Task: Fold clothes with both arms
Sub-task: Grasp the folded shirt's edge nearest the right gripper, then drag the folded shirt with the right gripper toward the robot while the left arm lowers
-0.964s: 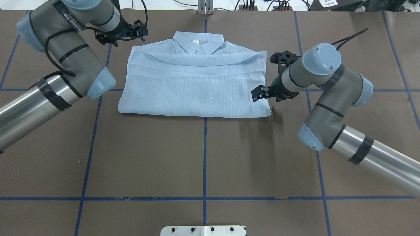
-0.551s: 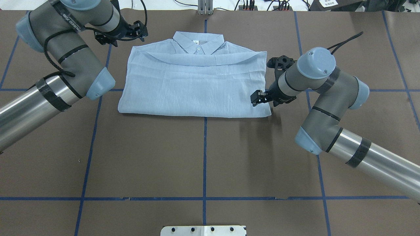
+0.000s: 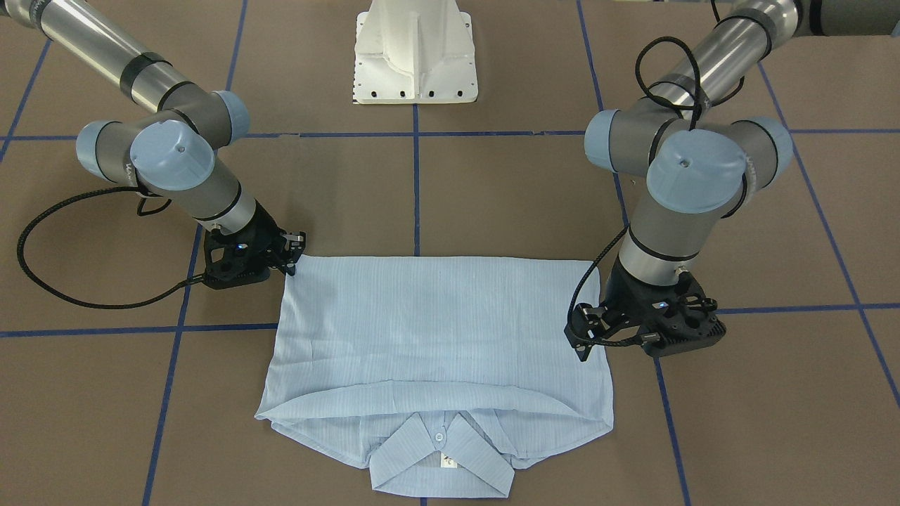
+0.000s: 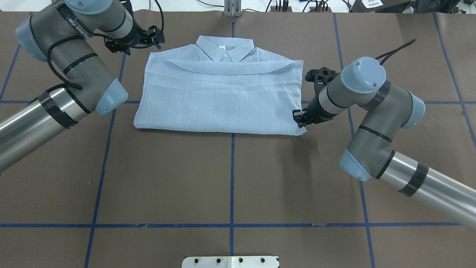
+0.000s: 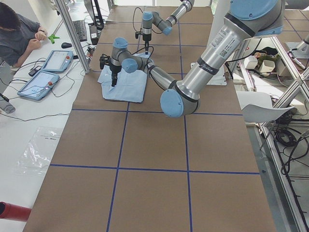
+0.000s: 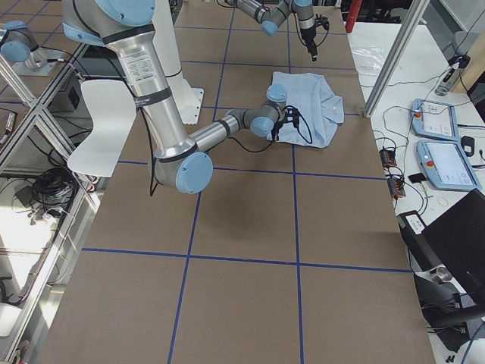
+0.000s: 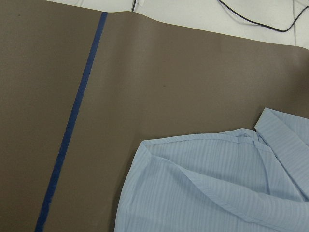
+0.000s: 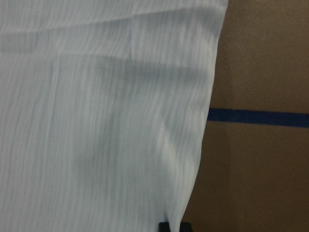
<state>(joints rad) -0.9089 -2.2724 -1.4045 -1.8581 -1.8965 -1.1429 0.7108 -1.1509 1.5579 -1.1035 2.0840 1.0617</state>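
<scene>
Since the earlier frame my right end effector (image 4: 298, 120) has slid toward me along the shirt's (image 4: 223, 100) right side. It is now low at the near right corner, tips at the cloth edge. It is closing on the cloth. My left end effector (image 4: 156, 36) has shifted only slightly. It sits just off the far left shoulder corner, apart from the cloth, fingers spread, holding nothing. Shirt lies folded flat on the counter (image 4: 230, 178), collar (image 4: 225, 48) on the far side, between my two arms.
</scene>
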